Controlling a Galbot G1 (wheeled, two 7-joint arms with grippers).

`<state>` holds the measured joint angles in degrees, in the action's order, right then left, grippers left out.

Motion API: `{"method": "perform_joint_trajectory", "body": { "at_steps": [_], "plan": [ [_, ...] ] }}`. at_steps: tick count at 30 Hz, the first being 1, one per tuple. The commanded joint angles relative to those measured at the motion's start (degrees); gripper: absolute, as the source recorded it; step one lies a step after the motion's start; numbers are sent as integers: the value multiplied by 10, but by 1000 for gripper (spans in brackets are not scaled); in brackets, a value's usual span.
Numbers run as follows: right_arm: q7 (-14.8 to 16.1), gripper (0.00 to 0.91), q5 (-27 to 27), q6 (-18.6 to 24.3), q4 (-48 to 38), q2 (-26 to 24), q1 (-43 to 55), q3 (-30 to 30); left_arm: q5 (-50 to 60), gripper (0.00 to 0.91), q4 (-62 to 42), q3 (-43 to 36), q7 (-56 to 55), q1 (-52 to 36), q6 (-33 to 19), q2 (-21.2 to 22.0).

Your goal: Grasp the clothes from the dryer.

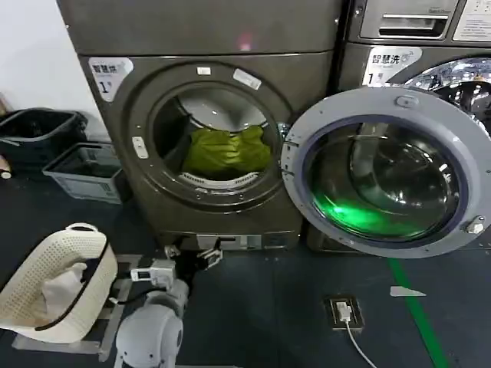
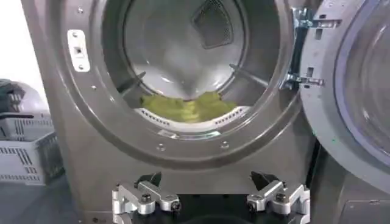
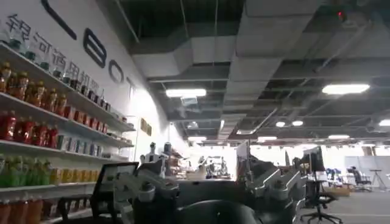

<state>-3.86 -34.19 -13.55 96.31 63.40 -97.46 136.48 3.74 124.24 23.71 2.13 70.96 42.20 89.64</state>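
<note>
White label (image 1: 108,74) on dryer (image 1: 207,123) upper left: "1". Neighbouring machine (image 1: 418,46) label (image 1: 387,64): "1".

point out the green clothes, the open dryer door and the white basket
green clothes (image 1: 226,149), head view, middle of the pile in the drum
dryer door (image 1: 387,100), head view, upper part of its grey rim
white basket (image 1: 46,261), head view, top of its perforated side wall
</note>
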Motion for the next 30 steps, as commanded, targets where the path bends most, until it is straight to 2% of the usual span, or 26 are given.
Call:
{"method": "perform_joint_trajectory", "body": {
  "at_steps": [1,7,12,30],
  "plan": [
    [-7,907,1,5,1,1,0,-2,2,907,2,-1,0,0,28,0],
    [-19,907,-21,20,5,12,0,0,10,907,3,-3,3,0,28,-2],
    [-17,907,-21,36,8,18,-4,1,10,907,5,-3,3,-1,28,-4],
    [-18,907,-25,35,11,9,0,1,20,907,10,-8,-6,7,28,-2]
  ]
}}
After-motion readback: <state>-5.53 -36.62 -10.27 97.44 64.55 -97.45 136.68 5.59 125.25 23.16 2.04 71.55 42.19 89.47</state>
